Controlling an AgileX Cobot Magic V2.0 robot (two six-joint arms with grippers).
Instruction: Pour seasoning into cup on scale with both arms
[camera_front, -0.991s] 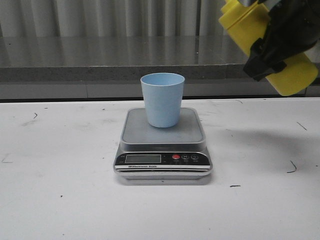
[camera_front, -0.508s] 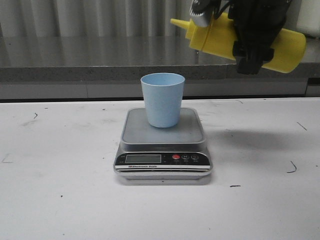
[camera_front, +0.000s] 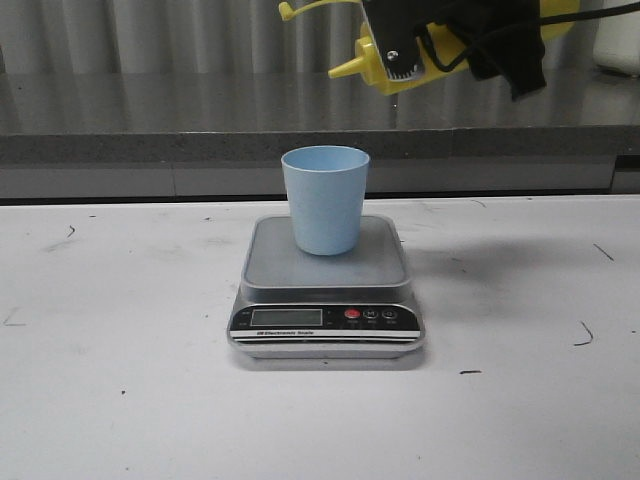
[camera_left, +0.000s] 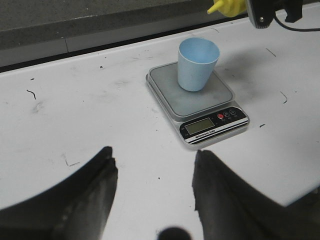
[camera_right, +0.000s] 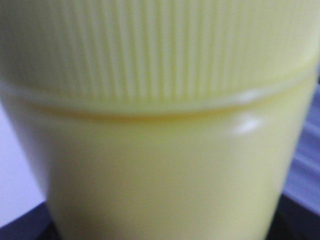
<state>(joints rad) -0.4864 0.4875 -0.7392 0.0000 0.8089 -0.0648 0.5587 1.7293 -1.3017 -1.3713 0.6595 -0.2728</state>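
The light blue cup (camera_front: 325, 198) stands upright on the silver-grey scale (camera_front: 326, 262) in the middle of the white table. My right gripper (camera_front: 480, 40) is shut on the yellow seasoning bottle (camera_front: 420, 78), held high and lying almost level. Its nozzle (camera_front: 345, 68) points left, above the cup and slightly to its right. The bottle (camera_right: 160, 150) fills the right wrist view, its ribbed cap included. In the left wrist view my left gripper (camera_left: 155, 160) is open over bare table, short of the scale (camera_left: 197, 100) and cup (camera_left: 198, 64). It holds nothing.
A grey stone ledge (camera_front: 150, 120) runs along the back of the table, under a corrugated wall. A white object (camera_front: 620, 40) stands on it at the far right. The white tabletop (camera_front: 120, 330) carries small black marks.
The right gripper carried the bottle left and up, turning it from a steep tilt to nearly level. Its nozzle now sits well above the cup. Cup and scale have not moved.
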